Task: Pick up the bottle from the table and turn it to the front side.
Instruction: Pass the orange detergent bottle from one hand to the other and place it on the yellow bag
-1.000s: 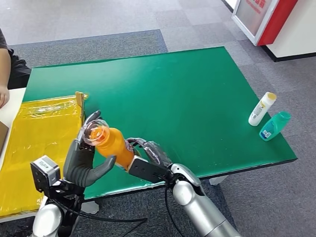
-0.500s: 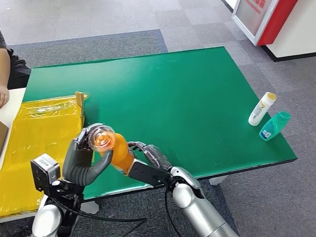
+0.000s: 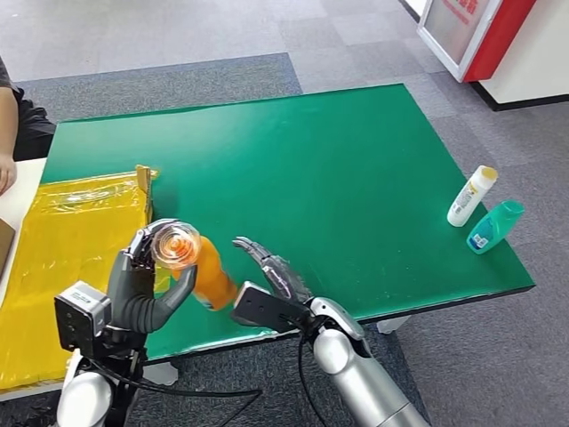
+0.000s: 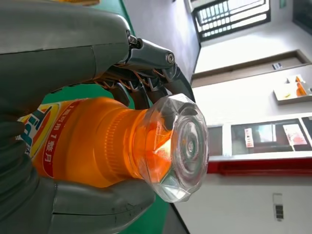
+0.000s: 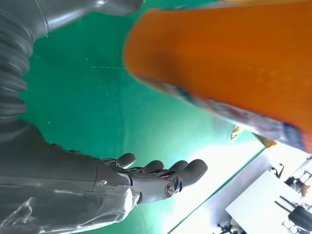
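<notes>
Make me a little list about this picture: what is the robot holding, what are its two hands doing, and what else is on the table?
held thing: orange bottle with a clear faceted cap, lifted off the table
left hand: grips the bottle near its neck
right hand: open, fingers spread, beside the bottle and not touching it
table: green table
other bottles: white bottle and teal bottle, both standing near the table's right edge
on the table: yellow sheet on the left
person: an arm at the far left edge
</notes>
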{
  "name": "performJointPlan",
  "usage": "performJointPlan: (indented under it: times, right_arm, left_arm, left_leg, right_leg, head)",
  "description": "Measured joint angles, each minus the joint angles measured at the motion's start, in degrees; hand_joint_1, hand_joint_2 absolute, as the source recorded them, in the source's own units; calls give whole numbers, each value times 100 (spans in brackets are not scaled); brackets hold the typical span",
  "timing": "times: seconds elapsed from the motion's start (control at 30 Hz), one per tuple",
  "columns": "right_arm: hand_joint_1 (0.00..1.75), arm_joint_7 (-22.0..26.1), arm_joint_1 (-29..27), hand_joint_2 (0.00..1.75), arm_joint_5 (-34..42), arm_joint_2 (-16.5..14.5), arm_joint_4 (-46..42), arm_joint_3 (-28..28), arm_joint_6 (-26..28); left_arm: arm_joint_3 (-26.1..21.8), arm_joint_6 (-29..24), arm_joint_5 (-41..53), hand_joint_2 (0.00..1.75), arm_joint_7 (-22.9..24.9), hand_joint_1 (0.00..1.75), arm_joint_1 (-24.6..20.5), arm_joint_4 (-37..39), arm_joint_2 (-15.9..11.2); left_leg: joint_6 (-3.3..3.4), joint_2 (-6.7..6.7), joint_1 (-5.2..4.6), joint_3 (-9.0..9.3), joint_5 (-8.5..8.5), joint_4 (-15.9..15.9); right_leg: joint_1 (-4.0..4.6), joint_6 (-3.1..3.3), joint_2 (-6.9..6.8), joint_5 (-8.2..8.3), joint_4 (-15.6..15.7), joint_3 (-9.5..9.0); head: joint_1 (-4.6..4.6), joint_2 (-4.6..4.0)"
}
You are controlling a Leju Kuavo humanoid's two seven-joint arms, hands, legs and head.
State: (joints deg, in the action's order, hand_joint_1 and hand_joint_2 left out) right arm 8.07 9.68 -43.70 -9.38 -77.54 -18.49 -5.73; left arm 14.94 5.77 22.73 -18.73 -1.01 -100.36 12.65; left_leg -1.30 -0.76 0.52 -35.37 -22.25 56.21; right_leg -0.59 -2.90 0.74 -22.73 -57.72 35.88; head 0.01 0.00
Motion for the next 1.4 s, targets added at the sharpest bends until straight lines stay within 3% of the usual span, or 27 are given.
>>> performJointPlan:
  times: [0.13,0.33,0.57,0.7,0.9,1.2,1.4]
  right_arm:
    - [0,-2,-22,175,-5,-6,-11,77,-2]
    - [0,52,-66,175,80,-4,-11,197,-25]
    - [0,188,-57,175,313,31,-1,323,-34]
    - [0,226,-20,175,417,73,42,344,-34]
    - [0,236,42,175,467,92,175,345,-60]
    - [0,236,86,175,523,92,363,336,-108]
    - [0,240,84,175,543,91,496,327,-116]
  left_arm:
    - [-4,-89,562,175,168,175,-130,-245,-16]
    - [1,386,1144,175,1057,175,-747,-402,-286]
    - [259,1290,1061,175,1887,175,-1706,371,-1315]
    - [582,1532,1122,175,2094,175,-2072,1061,-1962]
    - [1001,1647,1570,175,2331,175,-2350,1877,-2530]
    - [1278,1629,2434,175,2316,175,-2444,2703,-2771]
    - [1394,1090,3135,175,2063,175,-2447,3043,-2759]
  left_leg:
    - [0,0,0,0,0,0]
    - [-4,0,0,1,5,0]
    - [-13,3,2,1,14,0]
    - [-15,10,2,1,15,0]
    - [-18,13,2,1,13,0]
    - [-18,13,2,0,13,0]
    - [-17,12,2,-1,13,0]
  right_leg:
    - [0,0,0,0,0,0]
    - [0,2,0,4,0,2]
    - [5,12,3,11,-3,8]
    - [5,16,10,14,-5,12]
    - [5,17,14,13,-6,12]
    - [6,17,14,13,-6,12]
    - [5,17,13,13,-5,12]
  head:
    - [0,0]
    - [0,0]
    - [0,0]
    - [1,0]
    - [1,0]
    - [1,0]
    - [0,0]
